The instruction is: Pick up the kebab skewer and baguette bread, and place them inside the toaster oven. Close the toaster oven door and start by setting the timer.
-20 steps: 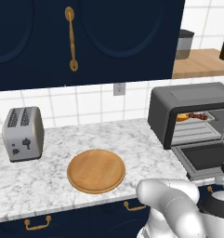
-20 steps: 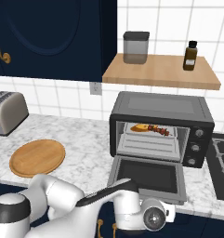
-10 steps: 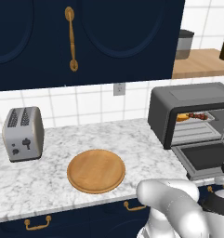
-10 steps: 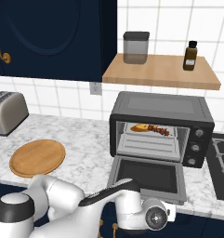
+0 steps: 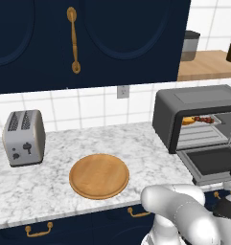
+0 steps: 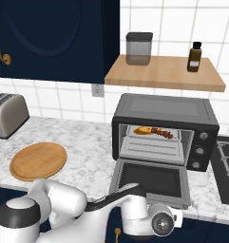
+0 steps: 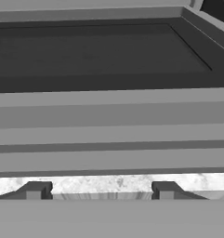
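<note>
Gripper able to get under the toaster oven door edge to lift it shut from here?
Probably yes. The gripper sits open right below the dropped toaster oven door, its front edge filling the hand view just above the fingertips. Nothing lies between them.

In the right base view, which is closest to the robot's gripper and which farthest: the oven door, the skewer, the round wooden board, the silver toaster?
1. Toaster oven door, dropped open just above the gripper.
2. Kebab skewer, on the rack inside.
3. Wooden board, on the left.
4. Silver toaster, far left.
</note>
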Motion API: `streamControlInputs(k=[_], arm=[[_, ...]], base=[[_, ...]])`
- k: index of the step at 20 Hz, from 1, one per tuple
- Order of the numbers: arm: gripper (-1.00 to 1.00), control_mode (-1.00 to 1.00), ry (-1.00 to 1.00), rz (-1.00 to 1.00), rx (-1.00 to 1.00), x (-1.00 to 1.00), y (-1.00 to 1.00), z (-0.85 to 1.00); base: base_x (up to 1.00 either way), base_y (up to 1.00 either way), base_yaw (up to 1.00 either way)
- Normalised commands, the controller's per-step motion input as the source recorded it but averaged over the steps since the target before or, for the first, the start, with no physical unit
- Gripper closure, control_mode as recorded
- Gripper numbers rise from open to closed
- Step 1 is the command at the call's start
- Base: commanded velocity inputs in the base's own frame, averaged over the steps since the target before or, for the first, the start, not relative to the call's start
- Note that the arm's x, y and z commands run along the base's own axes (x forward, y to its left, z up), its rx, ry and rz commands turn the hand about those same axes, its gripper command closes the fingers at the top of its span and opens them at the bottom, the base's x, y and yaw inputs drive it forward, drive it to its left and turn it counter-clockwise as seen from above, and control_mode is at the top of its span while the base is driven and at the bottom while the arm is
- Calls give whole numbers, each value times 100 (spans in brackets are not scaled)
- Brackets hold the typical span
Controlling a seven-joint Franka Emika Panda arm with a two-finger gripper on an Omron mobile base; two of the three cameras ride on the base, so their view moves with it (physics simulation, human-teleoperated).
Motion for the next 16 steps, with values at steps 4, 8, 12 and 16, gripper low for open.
streamControlInputs(k=[4, 8, 12, 16], arm=[[-100, -100, 0, 0, 0, 0, 0, 13], [-100, -100, 0, 0, 0, 1, 8, 5], [-100, -100, 0, 0, 0, 6, 14, -1], [-100, -100, 0, 0, 0, 1, 8, -1]], base=[[0, 0, 0], [0, 0, 0], [0, 0, 0], [0, 0, 0]])
